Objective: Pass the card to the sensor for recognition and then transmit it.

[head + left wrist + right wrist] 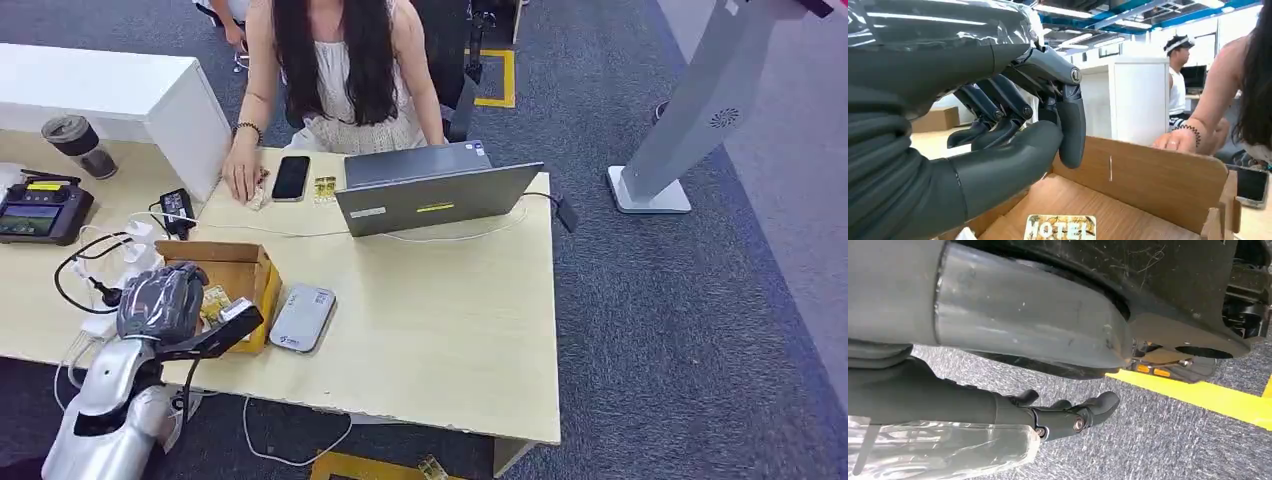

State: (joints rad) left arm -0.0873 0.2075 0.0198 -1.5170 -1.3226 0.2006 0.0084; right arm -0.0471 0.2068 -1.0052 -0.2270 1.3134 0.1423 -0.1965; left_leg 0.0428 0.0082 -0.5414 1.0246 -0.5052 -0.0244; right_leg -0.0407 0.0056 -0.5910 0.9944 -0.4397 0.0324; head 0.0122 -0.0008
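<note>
Worktop (430,320) is carrying, largest first: an open laptop (435,195) at the far side, where a person (340,70) is sitting with one hand (243,180) resting beside a phone (291,177); an open cardboard box (245,268) near the front left corner; a flat grey sensor (302,317) lying just beside the box on its right.

Left hand (160,300) is hovering over the open box. In the left wrist view, the card (1060,227), printed "HOTEL", is lying flat on the box floor, below the fingers (1070,125) and apart from them. Fingers are curling downward, thumb and index fingertip closed together, gripping nothing and touching neither card nor box wall.

Right hand (1068,415) is hanging over grey carpet (1168,440) near a yellow floor line (1208,397), fingers loosely bent and apart, holding nothing.
</note>
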